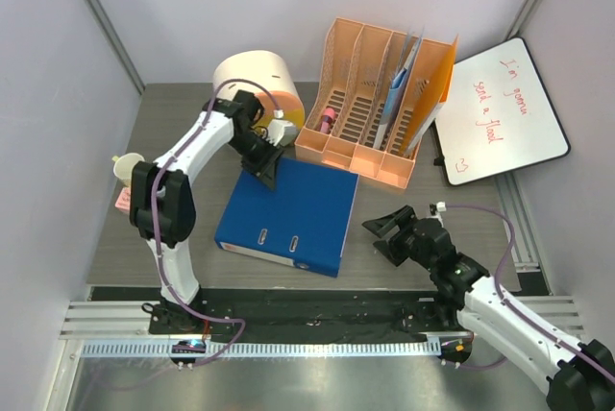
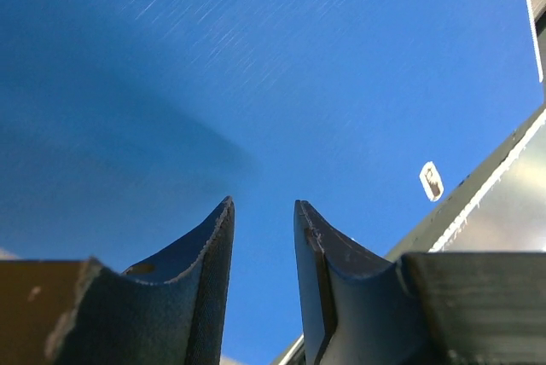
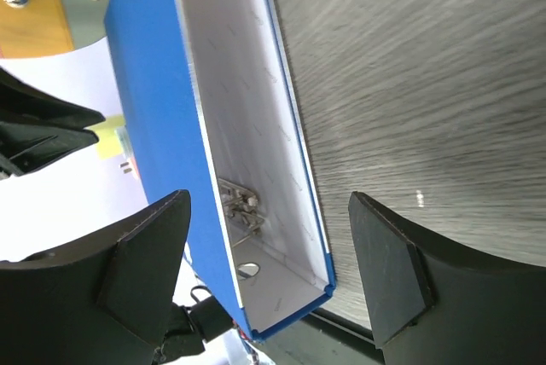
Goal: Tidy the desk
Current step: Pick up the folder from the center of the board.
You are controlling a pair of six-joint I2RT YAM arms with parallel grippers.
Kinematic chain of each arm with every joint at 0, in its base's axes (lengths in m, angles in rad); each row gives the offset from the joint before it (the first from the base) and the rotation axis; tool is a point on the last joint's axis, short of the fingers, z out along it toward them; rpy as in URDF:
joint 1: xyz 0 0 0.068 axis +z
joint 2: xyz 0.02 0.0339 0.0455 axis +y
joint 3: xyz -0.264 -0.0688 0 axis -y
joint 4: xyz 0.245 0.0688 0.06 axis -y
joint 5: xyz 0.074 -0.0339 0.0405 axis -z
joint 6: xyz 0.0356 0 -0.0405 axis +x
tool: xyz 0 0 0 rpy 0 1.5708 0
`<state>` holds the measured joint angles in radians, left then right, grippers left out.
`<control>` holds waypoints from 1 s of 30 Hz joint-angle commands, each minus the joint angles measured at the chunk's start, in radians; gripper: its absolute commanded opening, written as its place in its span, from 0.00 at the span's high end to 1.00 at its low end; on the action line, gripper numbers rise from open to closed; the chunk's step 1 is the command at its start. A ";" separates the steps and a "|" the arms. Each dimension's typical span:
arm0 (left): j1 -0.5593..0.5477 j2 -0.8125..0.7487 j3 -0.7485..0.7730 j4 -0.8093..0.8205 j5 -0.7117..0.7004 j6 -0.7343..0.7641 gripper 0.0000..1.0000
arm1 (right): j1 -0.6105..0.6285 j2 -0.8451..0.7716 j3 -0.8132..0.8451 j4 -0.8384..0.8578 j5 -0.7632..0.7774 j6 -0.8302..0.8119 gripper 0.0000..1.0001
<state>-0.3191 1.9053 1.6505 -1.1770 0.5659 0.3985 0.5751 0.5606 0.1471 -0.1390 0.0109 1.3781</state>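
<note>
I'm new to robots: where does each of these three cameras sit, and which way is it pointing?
Top external: fixed above and behind the arms, looking down on the desk; it shows both arms, the left gripper and the right gripper.
Left wrist: on the left arm's wrist, looking past its own fingers at the blue binder cover, very close.
Right wrist: on the right arm's wrist, looking between its spread fingers at the binder's open edge and the desk.
Shared: the binder appears in all three.
</note>
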 commanded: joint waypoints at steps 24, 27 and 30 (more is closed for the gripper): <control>-0.170 0.094 -0.084 0.162 -0.100 -0.096 0.66 | -0.109 0.770 0.094 0.894 0.048 -0.039 0.07; -0.176 0.095 -0.077 0.155 -0.098 -0.093 0.66 | -0.109 0.861 0.123 0.956 0.008 -0.024 0.07; -0.176 0.094 -0.069 0.146 -0.095 -0.092 0.66 | -0.106 0.969 0.126 1.036 -0.044 -0.005 0.00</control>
<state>-0.4873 1.9911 1.5890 -1.0286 0.4793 0.3119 0.4679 1.4403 0.2493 0.7441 0.0231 1.3594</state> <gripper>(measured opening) 0.338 0.972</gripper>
